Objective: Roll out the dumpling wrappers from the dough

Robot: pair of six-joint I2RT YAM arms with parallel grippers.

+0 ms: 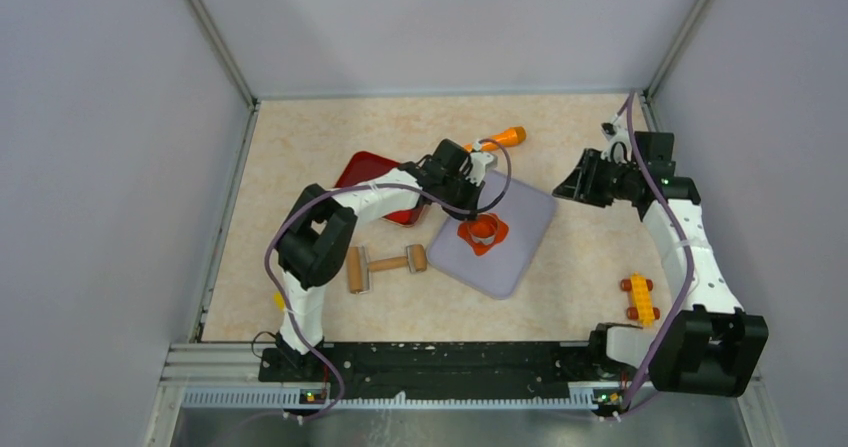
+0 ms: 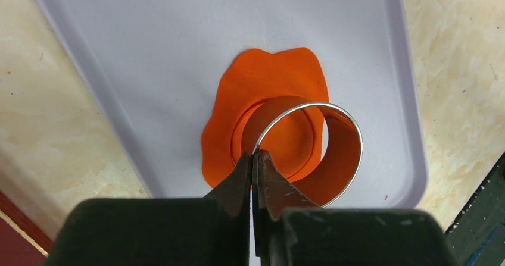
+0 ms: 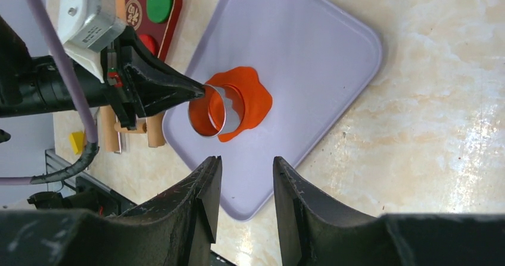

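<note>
The lavender tray (image 1: 520, 257) holds one flattened orange dough sheet (image 2: 268, 75). Within the sheet lies one round dumpling wrapper (image 2: 286, 144), thin and smooth-edged, outlined by a cut. Left of the lavender tray, a red tray (image 1: 365, 167) carries one green disc (image 3: 158, 2) and one red disc (image 3: 149, 43). The left gripper (image 2: 254, 157) is pinched tight on the rim of one metal ring cutter (image 2: 345, 159), just over the wrapper. The right gripper (image 3: 244, 180), right of the lavender tray, gapes with nothing in it.

The top camera looks steeply down from above and behind the arm bases over the beige marbled tabletop (image 1: 300, 147). Each wrist camera looks past its own fingers (image 2: 271, 182), the left close, the right farther back. All three views share the flat lavender plastic tray (image 1: 525, 217) and the thin metal ring (image 1: 484, 229).
</note>
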